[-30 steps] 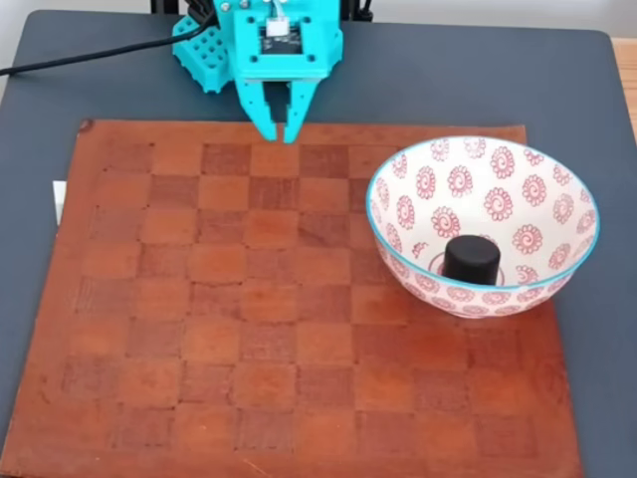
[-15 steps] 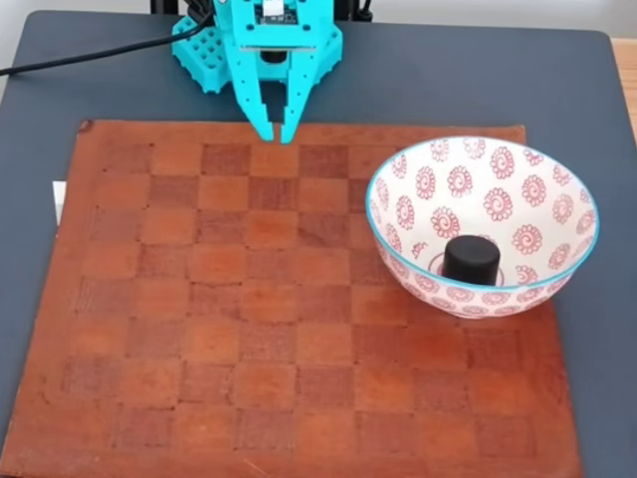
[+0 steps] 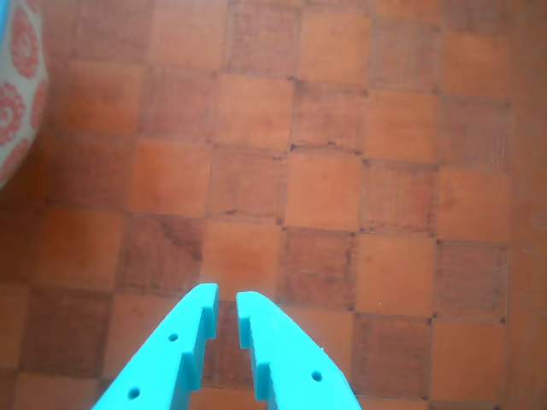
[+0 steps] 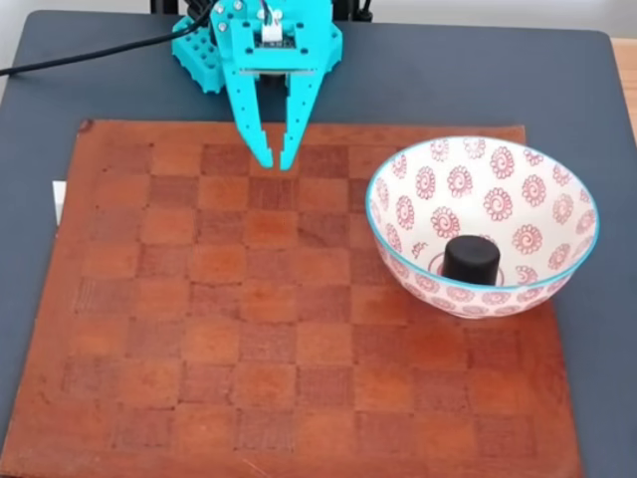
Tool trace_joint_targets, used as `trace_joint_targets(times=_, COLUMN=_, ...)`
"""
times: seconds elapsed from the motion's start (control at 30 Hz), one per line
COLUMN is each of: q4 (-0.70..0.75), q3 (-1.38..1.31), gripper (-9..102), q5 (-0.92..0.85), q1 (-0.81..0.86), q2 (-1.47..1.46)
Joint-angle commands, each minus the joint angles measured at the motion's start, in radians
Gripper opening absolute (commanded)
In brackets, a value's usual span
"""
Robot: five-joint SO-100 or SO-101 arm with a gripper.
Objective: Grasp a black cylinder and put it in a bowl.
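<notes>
A: Fixed view, item: black cylinder (image 4: pixel 471 259); location?
B: Upright inside the bowl (image 4: pixel 557 284); task looks done; gripper (image 4: pixel 275 159) empty, jaws narrow, above the chessboard's (image 4: pixel 199 339) far edge.

Even daylight, soft shadows, slight blur.

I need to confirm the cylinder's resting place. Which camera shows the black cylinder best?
The fixed view: the black cylinder stands upright at the bottom of the bowl, fully visible. The wrist view catches a sliver of the bowl's patterned wall at its left edge.
</notes>
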Motion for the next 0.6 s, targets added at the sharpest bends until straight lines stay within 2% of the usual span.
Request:
trace_joint_targets(times=0.0, q4=-0.002, q3=0.002, gripper=0, q5=-0.028, q1=-0.006, q2=0.051)
trace_joint_targets(times=0.57, q4=-0.012, q3=0.069, gripper=1, q5=-0.025, q1=0.012, q2=0.051)
